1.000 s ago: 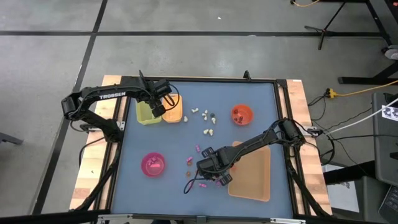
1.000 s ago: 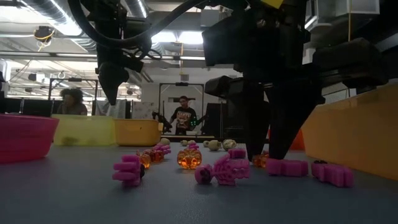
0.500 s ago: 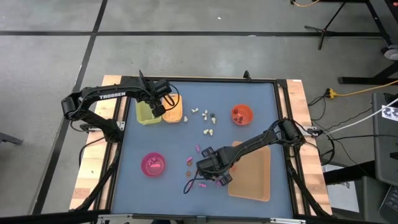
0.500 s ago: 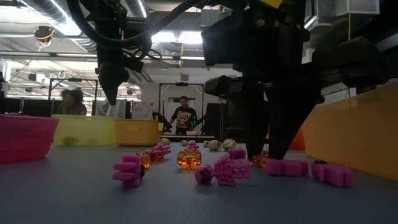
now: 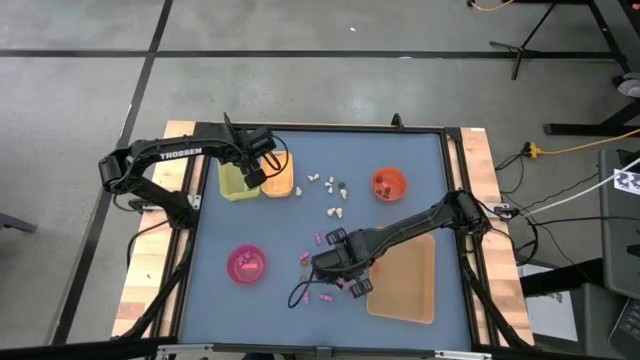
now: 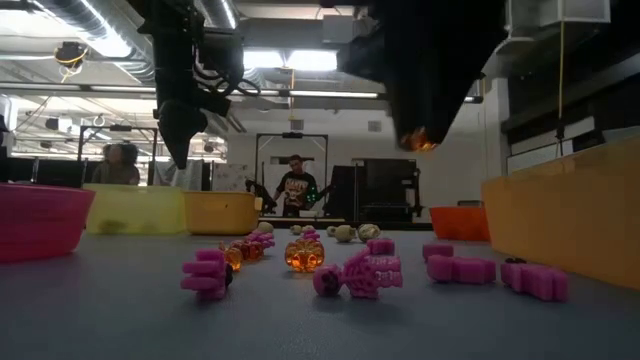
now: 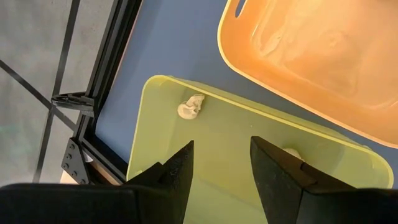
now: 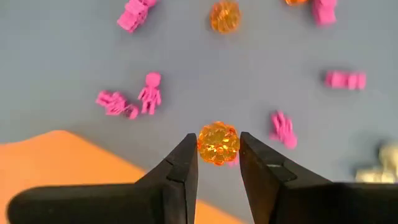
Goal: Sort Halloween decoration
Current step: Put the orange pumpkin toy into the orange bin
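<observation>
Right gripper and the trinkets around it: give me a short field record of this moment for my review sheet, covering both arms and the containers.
right gripper: shut on orange trinket, lifted above the blue table
left gripper: open, empty, above green tray
green tray contents: cream trinket
loose on table: pink trinkets, another orange trinket, cream trinkets
other containers: orange tray, tan tray, pink bowl, red bowl

"TROSSEN" on left arm [image 5: 180, 153]
</observation>
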{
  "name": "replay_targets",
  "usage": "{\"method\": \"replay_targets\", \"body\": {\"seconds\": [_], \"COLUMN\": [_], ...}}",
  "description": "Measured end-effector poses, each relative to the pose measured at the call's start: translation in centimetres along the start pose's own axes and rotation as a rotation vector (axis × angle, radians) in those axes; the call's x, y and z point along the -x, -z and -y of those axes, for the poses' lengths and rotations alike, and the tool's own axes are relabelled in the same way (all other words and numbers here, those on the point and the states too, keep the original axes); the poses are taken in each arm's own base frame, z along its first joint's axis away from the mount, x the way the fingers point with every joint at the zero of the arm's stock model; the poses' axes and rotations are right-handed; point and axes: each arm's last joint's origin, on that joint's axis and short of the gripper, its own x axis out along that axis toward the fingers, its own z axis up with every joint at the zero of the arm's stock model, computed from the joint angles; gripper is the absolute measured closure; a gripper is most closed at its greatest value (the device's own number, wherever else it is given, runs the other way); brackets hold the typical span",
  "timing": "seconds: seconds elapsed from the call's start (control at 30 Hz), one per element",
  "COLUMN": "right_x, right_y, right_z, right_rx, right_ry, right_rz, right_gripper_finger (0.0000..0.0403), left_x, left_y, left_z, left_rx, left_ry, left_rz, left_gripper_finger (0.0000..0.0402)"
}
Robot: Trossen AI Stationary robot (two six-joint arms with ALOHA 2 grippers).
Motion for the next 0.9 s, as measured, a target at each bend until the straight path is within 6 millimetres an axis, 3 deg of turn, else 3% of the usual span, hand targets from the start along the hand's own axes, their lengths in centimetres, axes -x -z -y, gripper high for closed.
{"method": "replay_targets", "body": {"seconds": [0.17, 0.4, 0.67, 0.9], "right_x": [1.3, 1.5, 1.8, 1.3], "right_y": [0.8, 1.7, 3.2, 3.5], "right_z": [-0.7, -3.6, -6.9, -8.9], "right_rx": [-0.088, -0.125, -0.238, -0.274], "right_ry": [-0.009, -0.002, 0.228, 0.272], "right_rz": [-0.089, -0.182, -0.288, -0.281], "right_gripper_finger": [0.0306, 0.0306, 0.0306, 0.0306], "left_x": [0.0, 0.0, 0.0, 0.1], "left_y": [0.0, 0.0, -0.3, -0.3], "left_z": [0.0, 0.0, 0.0, 0.1], "left_rx": [0.0, 0.001, 0.009, 0.001], "left_ry": [0.0, 0.0, 0.0, 0.001], "left_rz": [0.0, 0.002, 0.032, 0.035], "left_gripper_finger": [0.026, 0.026, 0.026, 0.026]}}
